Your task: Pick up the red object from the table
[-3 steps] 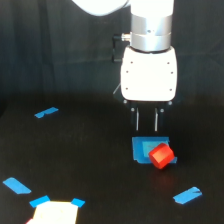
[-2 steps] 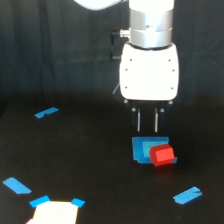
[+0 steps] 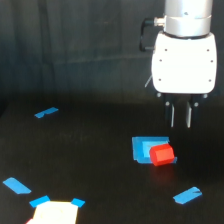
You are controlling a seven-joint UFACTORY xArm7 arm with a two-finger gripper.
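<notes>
Tool (image 3: 180, 116) has lifted and shifted toward the exterior view's right, fingers narrowly parted, holding nothing. Red object (image 3: 162, 154) lies on the bench (image 3: 90, 165), overlapping the blue square piece (image 3: 143, 148); grasp outstanding.

My two thin dark fingers (image 3: 180, 116) hang with a narrow gap between them, clear air beneath, above and to the exterior view's right of the small matte red-orange block (image 3: 162, 154). That block lies against the flat light-blue square piece (image 3: 145, 148), seemingly overlapping its corner, so that side is crowded. The block's other sides face bare black matte table (image 3: 90, 165). The nearest flat blue tape strip (image 3: 187, 195) lies well apart, as does the pale tape-edged patch (image 3: 55, 212); neither rises to block a pass.
</notes>
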